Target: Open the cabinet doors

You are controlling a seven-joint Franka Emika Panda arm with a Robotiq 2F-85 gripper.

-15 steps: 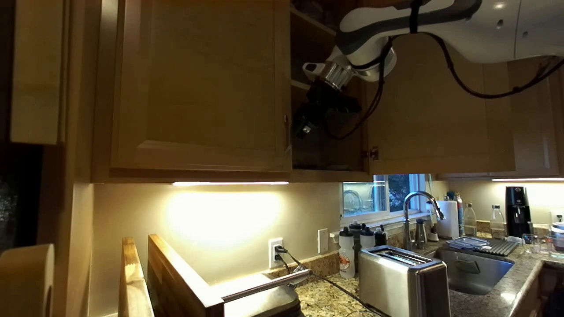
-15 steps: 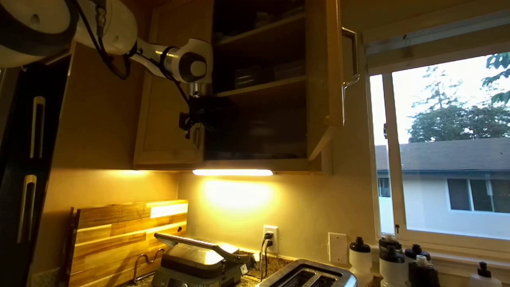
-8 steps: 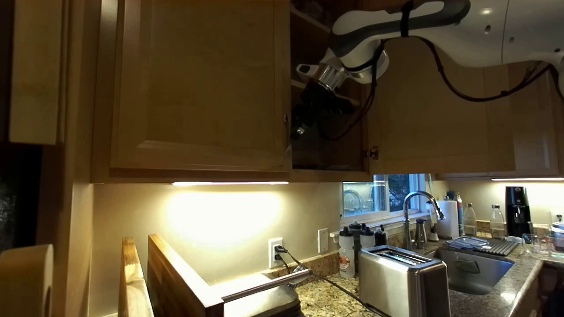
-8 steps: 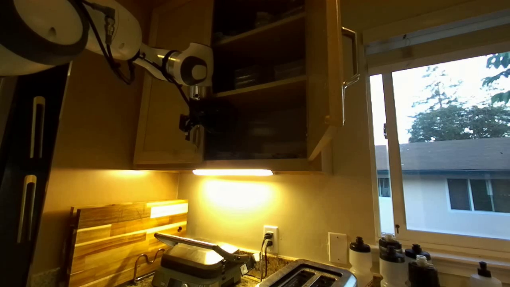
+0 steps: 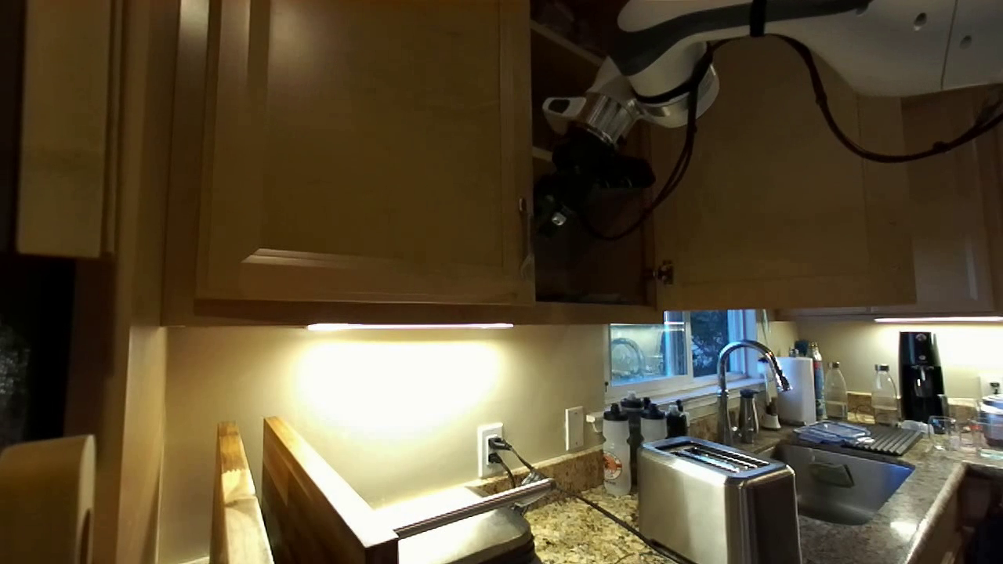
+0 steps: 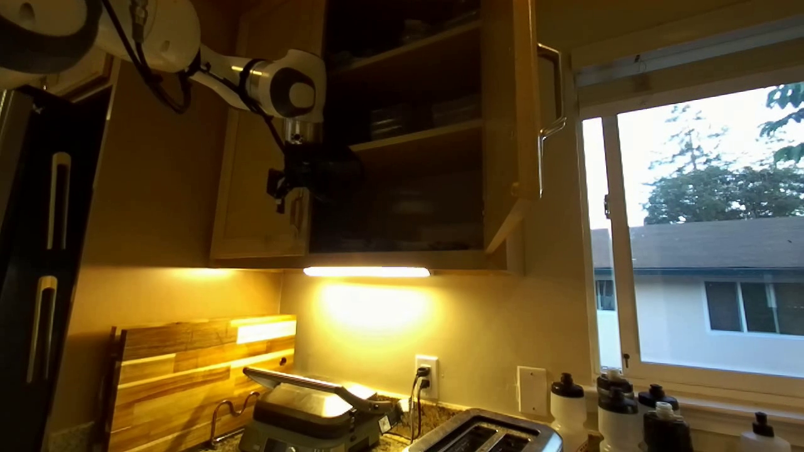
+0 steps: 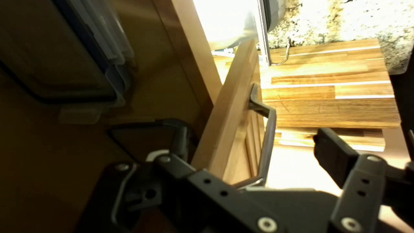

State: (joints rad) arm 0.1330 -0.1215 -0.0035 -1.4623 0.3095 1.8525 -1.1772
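The left cabinet door [image 5: 376, 157] is light tan with a recessed panel and stands slightly ajar; its edge [image 7: 223, 119] shows in the wrist view. Its metal bar handle [image 7: 269, 139] is close to that free edge. The right cabinet door [image 6: 502, 125] is swung wide open, with its bar handle [image 6: 559, 88] on the outer face. My gripper [image 7: 252, 139] is open around the left door's edge and handle: one finger is inside the cabinet behind the door, the other outside. In both exterior views the gripper [image 5: 552, 219] is dark, and its finger contact is hard to see.
Cabinet shelves [image 6: 414, 135] and plastic containers [image 7: 93, 35] are behind the door edge. Below stand a toaster [image 5: 721, 493], a grill press [image 6: 314, 408], cutting boards [image 6: 207, 383] and water bottles [image 5: 617, 454]. A window [image 6: 703, 251] is beside the right door.
The left door's free edge has swung slightly outward. My gripper first dipped slightly toward the door, then moved up and outward with the edge. The right door has not moved.
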